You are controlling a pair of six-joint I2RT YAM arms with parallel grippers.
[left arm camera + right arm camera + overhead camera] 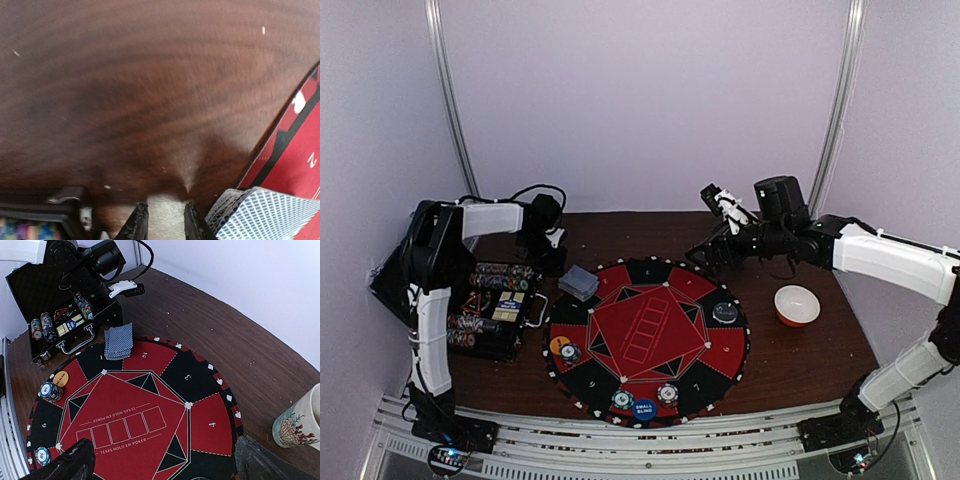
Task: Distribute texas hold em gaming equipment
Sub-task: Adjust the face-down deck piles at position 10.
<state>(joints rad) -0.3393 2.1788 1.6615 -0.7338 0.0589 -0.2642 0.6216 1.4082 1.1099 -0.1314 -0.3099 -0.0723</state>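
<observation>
Your left pincer (165,207) is nearly closed, with something pale and blurry in between; I cannot tell if it grips; the deck of cards (578,283) lies on the poker mat (720,352)'s far-left edge; your right pincer (165,442) is spread wide, holding nothing.

The top external camera looks down from above and behind the arm bases over the table (800,365). The left wrist camera hovers close to the wood, the card deck (265,217) just right of the left gripper (162,215) — the right wrist camera, higher, faces across the mat (135,405) and shares that deck.
</observation>
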